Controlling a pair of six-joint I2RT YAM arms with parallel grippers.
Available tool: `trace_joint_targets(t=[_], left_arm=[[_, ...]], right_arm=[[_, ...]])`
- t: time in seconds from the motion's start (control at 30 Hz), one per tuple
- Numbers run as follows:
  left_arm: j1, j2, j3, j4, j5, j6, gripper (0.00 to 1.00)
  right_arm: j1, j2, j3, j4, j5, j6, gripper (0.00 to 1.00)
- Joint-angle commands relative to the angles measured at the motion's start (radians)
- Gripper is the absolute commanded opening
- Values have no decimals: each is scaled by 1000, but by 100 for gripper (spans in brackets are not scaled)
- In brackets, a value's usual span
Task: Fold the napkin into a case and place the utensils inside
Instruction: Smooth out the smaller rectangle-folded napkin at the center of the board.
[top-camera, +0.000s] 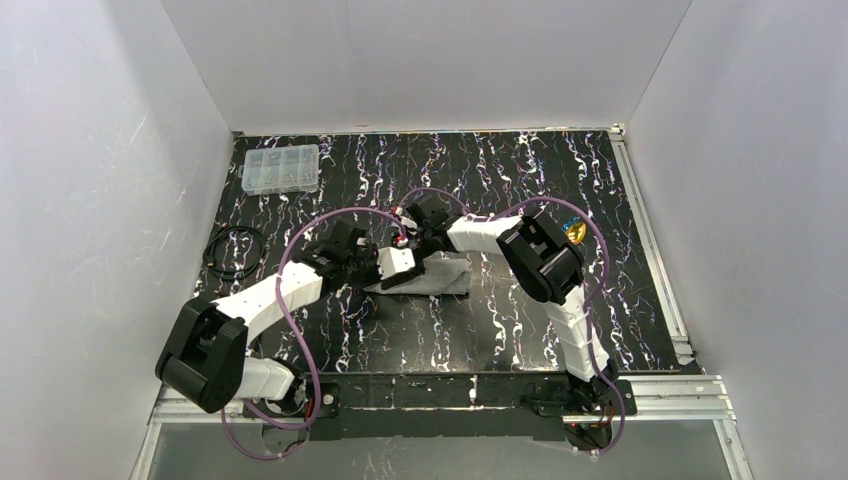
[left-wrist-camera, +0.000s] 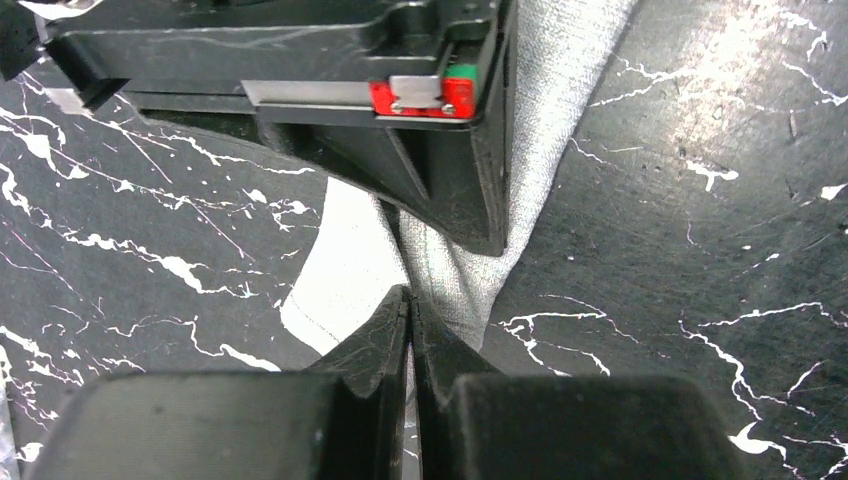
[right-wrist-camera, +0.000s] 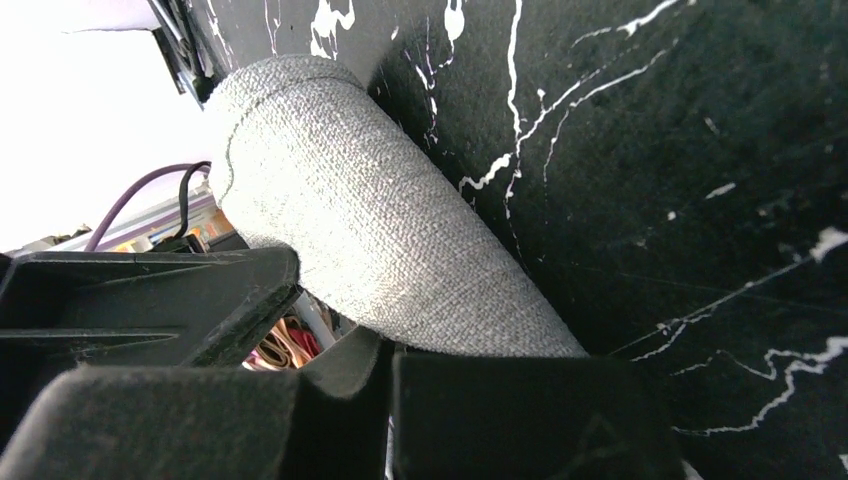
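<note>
— Two grippers on one cloth: are both closed?
— Both. The left gripper (left-wrist-camera: 409, 312) has its jaws pressed together on an edge of the napkin (left-wrist-camera: 455, 265), with a pale strip of cloth running down between the fingers.
— And the right?
— The right gripper (right-wrist-camera: 388, 352) is clamped on the napkin too. A rounded fold of grey weave bulges up and away from its fingertips.
— Where is the napkin on the worktop (top-camera: 520, 330)?
— Near the middle, a little toward the left edge. It is bunched and partly folded between the two grippers, which stand just beside each other.
— Any utensils in sight?
— One gold utensil (top-camera: 576, 232), I think. It lies toward the right edge, half hidden behind the right arm and well apart from the cloth.
— Anything else?
— A clear plastic box (top-camera: 281, 168) sits in the far left corner. A black cable coil (top-camera: 235, 251) lies at the left edge.
</note>
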Motion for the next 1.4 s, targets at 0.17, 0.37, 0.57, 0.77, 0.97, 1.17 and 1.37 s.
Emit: trace_joint_targets(t=[0.17, 0.37, 0.57, 0.77, 0.97, 1.17, 1.37], left_arm=[[-2, -40, -12, -9, 8, 28, 0], [-2, -34, -20, 4, 10, 39, 0], [-2, -27, -36, 21, 8, 49, 0], [-2, -24, -41, 24, 14, 48, 0], [-1, -19, -47, 36, 17, 46, 0], [-2, -20, -38, 24, 16, 57, 0], [-1, -35, -56, 15, 8, 73, 0]], right_arm=[[-23, 24, 53, -177, 193, -8, 1], [-20, -62, -32, -9, 204, 179, 1], [4, -95, -86, 91, 207, 253, 4], [23, -80, -185, 426, 144, 410, 6], [32, -68, -219, 584, 120, 483, 8], [20, -79, -231, 525, 178, 487, 8], [10, -87, -205, 356, 280, 394, 2]])
